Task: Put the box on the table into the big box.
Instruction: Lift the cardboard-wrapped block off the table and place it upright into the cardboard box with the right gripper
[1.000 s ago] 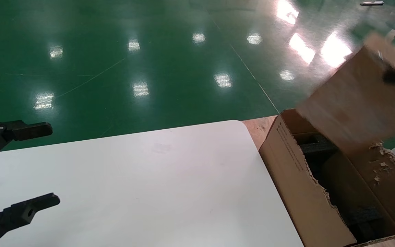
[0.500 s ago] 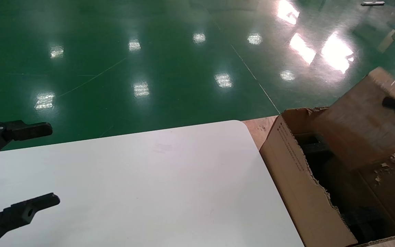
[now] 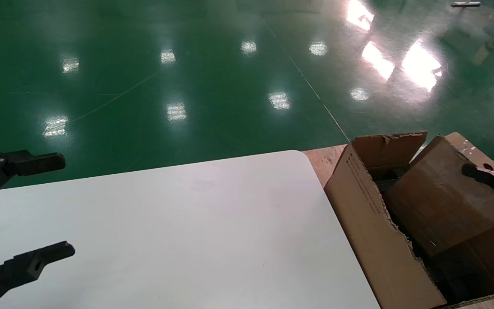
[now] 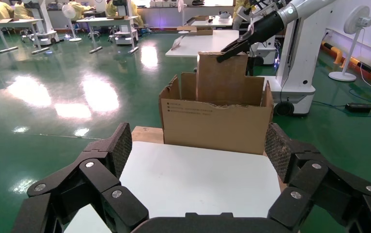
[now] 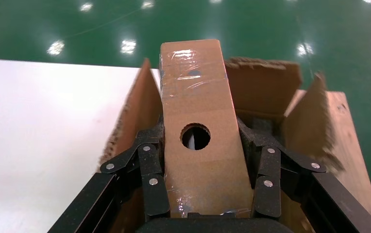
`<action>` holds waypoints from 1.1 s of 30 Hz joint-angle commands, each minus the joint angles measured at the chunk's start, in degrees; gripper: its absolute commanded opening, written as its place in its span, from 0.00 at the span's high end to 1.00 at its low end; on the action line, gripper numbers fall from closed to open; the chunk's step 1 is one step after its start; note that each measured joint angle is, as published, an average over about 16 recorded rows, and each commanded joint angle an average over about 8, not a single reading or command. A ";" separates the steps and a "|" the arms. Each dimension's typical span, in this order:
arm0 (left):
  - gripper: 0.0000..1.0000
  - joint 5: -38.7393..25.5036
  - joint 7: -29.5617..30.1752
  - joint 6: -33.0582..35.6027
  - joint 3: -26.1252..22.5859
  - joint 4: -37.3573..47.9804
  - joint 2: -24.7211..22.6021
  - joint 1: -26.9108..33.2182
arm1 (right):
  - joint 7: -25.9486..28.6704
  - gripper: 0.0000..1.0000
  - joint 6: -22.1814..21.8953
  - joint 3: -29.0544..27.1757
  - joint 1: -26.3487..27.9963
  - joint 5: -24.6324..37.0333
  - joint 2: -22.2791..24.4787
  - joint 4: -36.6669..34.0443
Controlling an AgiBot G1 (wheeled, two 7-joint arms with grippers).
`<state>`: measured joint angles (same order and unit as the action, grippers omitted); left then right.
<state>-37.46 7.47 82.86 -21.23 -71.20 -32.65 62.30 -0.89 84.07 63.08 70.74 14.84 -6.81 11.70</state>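
Note:
My right gripper [image 3: 487, 174] is shut on the small brown taped box [image 3: 440, 201], gripping its two sides. The box is tilted, with its lower end inside the big box [image 3: 367, 214], a large carton with torn flap edges, beside the table's right edge. In the right wrist view the small box [image 5: 198, 111] shows its round hole between the gripper's [image 5: 200, 138] fingers, with black foam below. My left gripper [image 3: 58, 206] is open and empty over the left of the white table [image 3: 187, 223]. The left wrist view shows the carton [image 4: 217, 121] and the small box [image 4: 221, 77] sticking out of it.
A wooden board [image 3: 322, 161] lies under the carton at the table's rounded far corner. Glossy green floor [image 3: 187, 77] lies beyond the table. In the left wrist view other tables and a white robot base [image 4: 295, 73] stand behind the carton.
My right gripper has come down and nearer with the small box, from high above the carton to partly inside it. The left arm has not moved.

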 commanded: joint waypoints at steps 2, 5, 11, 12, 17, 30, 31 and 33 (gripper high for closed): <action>0.00 0.00 0.00 0.00 0.00 0.00 0.00 0.00 | -0.05 1.00 0.07 -0.07 -2.69 -2.88 -0.61 -2.60; 0.00 0.00 0.00 0.00 0.00 0.00 0.00 0.00 | -0.88 1.00 0.89 -0.73 -5.13 -5.38 -1.46 -5.44; 0.00 0.00 0.00 0.00 0.00 0.00 0.00 0.00 | -3.45 1.00 3.04 -2.92 -9.25 -9.73 -3.46 -11.84; 0.00 0.00 0.00 0.00 0.00 0.00 0.00 0.00 | -4.01 1.00 3.41 -3.36 -9.79 -10.36 -3.82 -12.95; 0.00 0.00 0.00 0.00 0.00 0.00 0.00 0.00 | -7.47 1.00 5.11 -5.63 -11.98 -13.12 -5.79 -18.42; 0.00 0.00 0.00 0.00 0.00 0.00 0.00 0.00 | -14.47 1.00 6.52 -8.71 -14.22 -16.43 -9.51 -26.75; 0.00 0.00 0.00 0.00 0.00 0.00 0.00 0.00 | -14.70 1.00 6.55 -8.80 -14.25 -16.53 -9.69 -27.13; 0.00 0.00 0.00 0.00 0.00 0.00 0.00 0.00 | -15.02 1.00 6.60 -8.91 -14.27 -16.69 -9.97 -27.71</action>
<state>-37.46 7.47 82.85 -21.24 -71.20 -32.65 62.29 -15.71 90.68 54.21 56.46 -1.84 -16.71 -15.89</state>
